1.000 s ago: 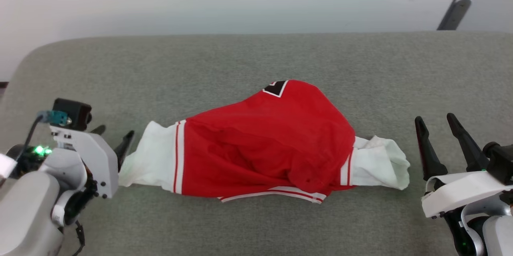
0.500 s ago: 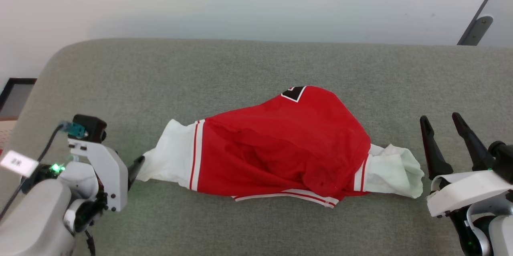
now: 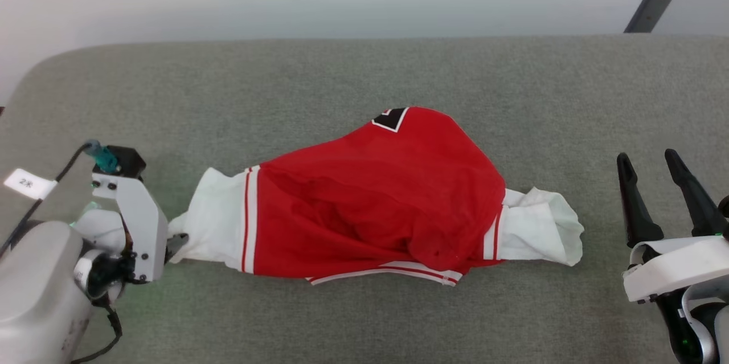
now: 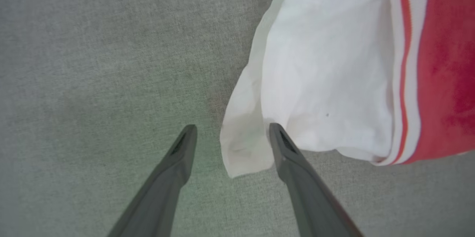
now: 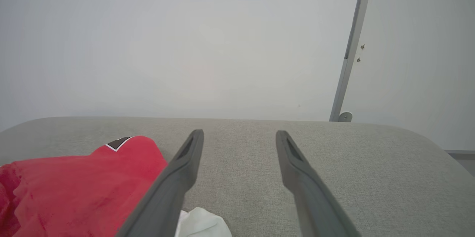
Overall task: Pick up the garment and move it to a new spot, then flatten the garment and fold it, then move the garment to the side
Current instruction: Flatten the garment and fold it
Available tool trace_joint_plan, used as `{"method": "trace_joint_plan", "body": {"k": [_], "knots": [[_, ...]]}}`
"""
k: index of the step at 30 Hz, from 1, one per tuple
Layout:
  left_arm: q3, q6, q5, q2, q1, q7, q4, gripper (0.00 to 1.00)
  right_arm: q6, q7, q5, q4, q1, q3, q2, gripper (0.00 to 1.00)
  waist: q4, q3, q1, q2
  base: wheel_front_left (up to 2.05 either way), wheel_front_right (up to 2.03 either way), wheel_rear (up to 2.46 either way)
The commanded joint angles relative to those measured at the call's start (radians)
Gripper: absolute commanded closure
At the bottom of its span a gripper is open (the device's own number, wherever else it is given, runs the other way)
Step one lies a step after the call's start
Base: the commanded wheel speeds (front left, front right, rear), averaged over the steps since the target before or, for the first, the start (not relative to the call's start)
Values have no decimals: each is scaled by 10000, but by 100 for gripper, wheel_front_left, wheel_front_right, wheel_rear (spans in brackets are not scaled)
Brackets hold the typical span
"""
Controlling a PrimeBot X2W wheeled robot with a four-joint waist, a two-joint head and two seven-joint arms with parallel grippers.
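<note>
Garment [image 3: 376, 199], rumpled thin red jersey, grey woven surface [image 3: 342, 79], left gripper [image 4: 230, 129] spread at sleeve [image 4: 326, 81], right gripper [image 3: 648, 156] spread.

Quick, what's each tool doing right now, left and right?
Left tool: open, astride a white sleeve corner of the thin red jersey shirt, not closed on it.
Right tool: open, empty, apart from the shirt.

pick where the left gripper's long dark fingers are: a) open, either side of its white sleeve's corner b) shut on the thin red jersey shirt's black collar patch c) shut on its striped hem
a: the left wrist view shows the left gripper open, with a corner of the white sleeve of the thin red jersey shirt lying between its fingers.
</note>
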Motion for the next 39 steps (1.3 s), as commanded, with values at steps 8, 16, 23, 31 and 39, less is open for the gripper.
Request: {"method": "trace_joint_plan", "body": {"k": [8, 16, 23, 31, 39], "knots": [[-386, -64, 159, 127, -241, -28, 481, 0, -15, 105, -86, -270, 24, -184, 22, 0, -270, 450, 0, -1, 0, 0, 0], [-438, 40, 30, -153, -286, 75, 1556, 58, -15, 354, -21, -354, 92, -119, -40, 0, -331, 581, 0, -1, 0, 0, 0], [-480, -75, -240, -301, -416, -300, 1920, 100, -15, 2105, 782, -255, 649, 512, -678, 0, -309, 696, 0, -1, 0, 0, 0], [-716, -77, -262, -452, -736, -676, 1963, 100, -15, 4127, 1847, 108, 493, 1081, -1097, 0, -143, 875, 0, -1, 0, 0, 0], [-1035, -90, -387, -642, -1105, -922, 1795, 100, -15, 5329, 2241, 1279, -277, 1809, -1287, 0, 115, 1117, 0, -1, 0, 0, 0]]}}
